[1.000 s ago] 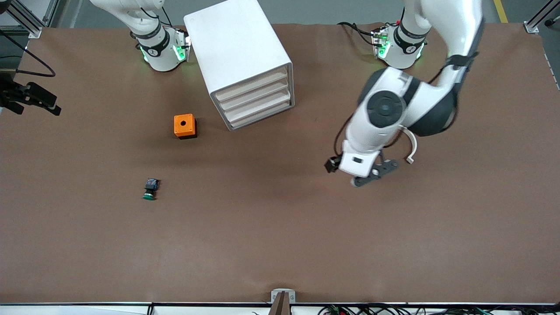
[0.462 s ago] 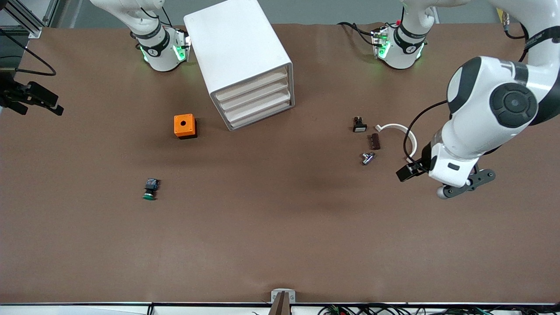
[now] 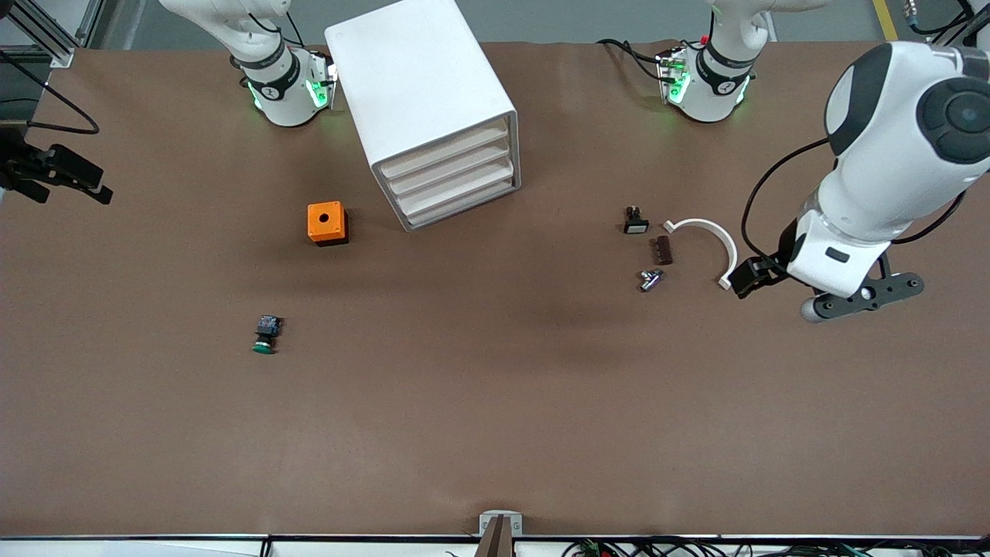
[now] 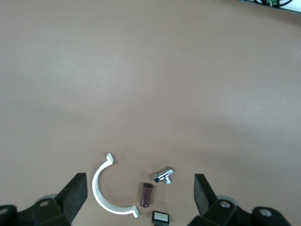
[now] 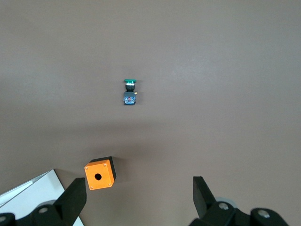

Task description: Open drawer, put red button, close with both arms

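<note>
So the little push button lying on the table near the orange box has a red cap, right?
Not quite: the push button lying near the orange box has a green cap, not red. The front view shows it, and the right wrist view confirms it. No red-capped button shows in these views.

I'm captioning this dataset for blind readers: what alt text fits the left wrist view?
Open left pincer hangs over bare brown table, its two dark fingertips framing four small parts lying apart from each other: a white half-ring clip, a brown cylinder, a small metal fitting and a black push button with a white cap.
</note>
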Tool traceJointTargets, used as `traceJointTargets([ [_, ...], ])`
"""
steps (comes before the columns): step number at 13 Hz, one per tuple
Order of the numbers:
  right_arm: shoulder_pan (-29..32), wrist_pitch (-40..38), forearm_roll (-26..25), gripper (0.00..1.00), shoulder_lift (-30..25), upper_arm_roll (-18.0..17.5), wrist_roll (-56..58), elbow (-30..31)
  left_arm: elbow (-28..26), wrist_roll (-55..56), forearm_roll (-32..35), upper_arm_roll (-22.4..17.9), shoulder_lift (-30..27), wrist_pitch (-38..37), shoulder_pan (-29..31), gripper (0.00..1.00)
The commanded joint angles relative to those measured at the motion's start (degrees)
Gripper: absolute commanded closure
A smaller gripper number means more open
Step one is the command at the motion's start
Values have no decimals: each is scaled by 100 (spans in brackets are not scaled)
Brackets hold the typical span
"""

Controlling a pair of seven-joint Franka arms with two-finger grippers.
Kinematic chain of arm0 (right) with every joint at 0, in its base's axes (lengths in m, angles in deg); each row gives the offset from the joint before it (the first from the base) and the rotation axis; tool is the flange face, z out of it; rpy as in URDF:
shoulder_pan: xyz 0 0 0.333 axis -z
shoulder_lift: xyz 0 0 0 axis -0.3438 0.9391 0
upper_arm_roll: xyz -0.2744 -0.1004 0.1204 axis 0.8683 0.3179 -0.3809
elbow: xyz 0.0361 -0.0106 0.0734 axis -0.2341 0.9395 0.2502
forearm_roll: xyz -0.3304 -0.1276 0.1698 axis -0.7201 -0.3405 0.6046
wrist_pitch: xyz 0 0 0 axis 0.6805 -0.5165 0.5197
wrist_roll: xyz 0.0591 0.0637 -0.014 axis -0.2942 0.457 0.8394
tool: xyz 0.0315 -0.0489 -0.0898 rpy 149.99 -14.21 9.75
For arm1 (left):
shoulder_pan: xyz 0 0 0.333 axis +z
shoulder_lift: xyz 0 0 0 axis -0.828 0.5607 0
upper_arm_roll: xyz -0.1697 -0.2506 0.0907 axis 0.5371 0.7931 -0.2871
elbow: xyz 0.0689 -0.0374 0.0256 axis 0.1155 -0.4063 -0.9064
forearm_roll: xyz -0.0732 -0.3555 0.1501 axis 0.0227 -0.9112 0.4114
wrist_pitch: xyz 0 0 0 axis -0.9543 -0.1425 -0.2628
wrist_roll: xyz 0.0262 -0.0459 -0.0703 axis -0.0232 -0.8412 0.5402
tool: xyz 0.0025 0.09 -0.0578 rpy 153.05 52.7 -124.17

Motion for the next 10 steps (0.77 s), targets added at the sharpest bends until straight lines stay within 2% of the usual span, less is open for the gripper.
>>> traceJointTargets([
  [1, 38, 65, 36, 0, -225, 10, 95, 235, -63, -419, 121, 80, -268, -206, 229, 0],
  [4, 12, 65, 36, 0, -225, 1, 95, 235, -63, -1079, 121, 80, -488, -242, 449, 0],
  [10, 29, 74, 36, 0, -216, 1, 86, 235, -72, -1256, 121, 89, -884, -918, 528, 0],
])
